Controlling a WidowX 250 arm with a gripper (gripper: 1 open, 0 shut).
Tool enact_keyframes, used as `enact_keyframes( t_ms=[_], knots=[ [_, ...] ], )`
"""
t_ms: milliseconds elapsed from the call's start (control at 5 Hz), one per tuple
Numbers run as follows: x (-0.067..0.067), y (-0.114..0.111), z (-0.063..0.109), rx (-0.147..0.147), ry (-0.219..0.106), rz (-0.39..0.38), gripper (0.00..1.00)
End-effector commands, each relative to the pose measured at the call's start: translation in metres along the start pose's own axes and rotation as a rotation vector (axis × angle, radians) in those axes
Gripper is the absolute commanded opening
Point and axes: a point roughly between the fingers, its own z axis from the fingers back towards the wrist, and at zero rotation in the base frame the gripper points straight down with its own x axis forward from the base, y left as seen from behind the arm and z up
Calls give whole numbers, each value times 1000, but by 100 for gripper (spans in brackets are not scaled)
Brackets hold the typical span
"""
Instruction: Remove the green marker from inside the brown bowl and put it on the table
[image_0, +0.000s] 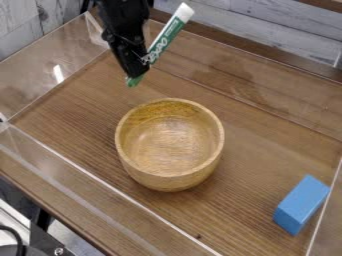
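Observation:
My black gripper (135, 66) is shut on the green marker (167, 34), which hangs tilted in the air, white end up and to the right, green tip down. The tip hovers over the table (80, 120), just beyond the far left side of the brown bowl (168, 143). That round tan wooden bowl stands in the middle of the table, and its inside shows nothing but wood. The marker's middle is partly hidden behind my fingers.
A blue rectangular block (302, 204) lies at the front right. Clear acrylic walls (40, 70) border the table on the left, front and back. Bare tabletop stretches left of the bowl, beneath the marker.

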Motion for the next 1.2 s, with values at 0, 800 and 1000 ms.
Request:
enact_keyframes(
  t_ms=[0, 800, 1000],
  knots=[
    [13, 21, 8, 59, -46, -12, 0],
    [13, 52, -22, 73, -43, -15, 0],
    [12, 57, -27, 74, -39, -16, 0]
  ],
)
